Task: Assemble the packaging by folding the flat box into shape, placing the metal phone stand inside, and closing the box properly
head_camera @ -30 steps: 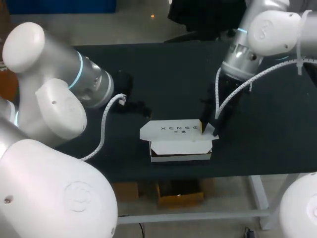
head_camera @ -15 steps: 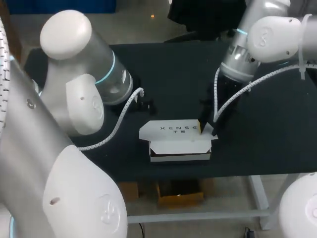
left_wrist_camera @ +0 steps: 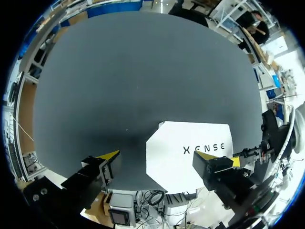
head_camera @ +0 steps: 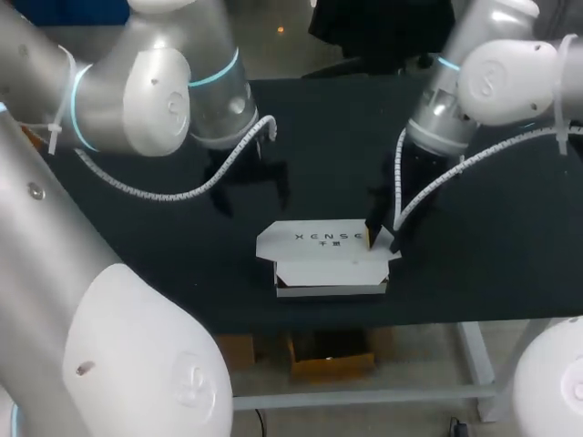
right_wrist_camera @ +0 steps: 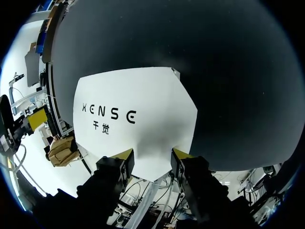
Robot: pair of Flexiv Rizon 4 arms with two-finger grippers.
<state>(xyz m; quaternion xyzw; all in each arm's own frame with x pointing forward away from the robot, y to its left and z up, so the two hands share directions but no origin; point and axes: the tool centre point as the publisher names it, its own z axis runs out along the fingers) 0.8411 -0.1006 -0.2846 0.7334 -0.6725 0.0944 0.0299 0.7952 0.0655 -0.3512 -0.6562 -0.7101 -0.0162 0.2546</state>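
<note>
The white cardboard box (head_camera: 332, 288) sits on the black table (head_camera: 319, 127), in the middle and near its front edge. Its printed lid panel (head_camera: 310, 239) lies across the top towards the back. A second white flap (head_camera: 332, 267) is folded over in front of the lid, above the box's front wall. What is inside the box cannot be seen.

The right arm comes in from the right, and the right gripper (head_camera: 375, 234) points down at the right end of the lid. In the right wrist view its two yellow fingertips (right_wrist_camera: 125, 153) stand a moderate way apart, released. The white lid shows ahead of them and through the gap, and neither finger clamps it from the side. Whether the tips touch the cardboard cannot be told.

The left arm comes in from the left. The left gripper (head_camera: 252, 189) hangs over bare table behind the box and to its left, apart from it. In the left wrist view its fingers are spread wide and hold nothing. The lid's left corner lies ahead, between the two fingers, and one yellow tip of the other arm shows just beyond the far finger.
</note>
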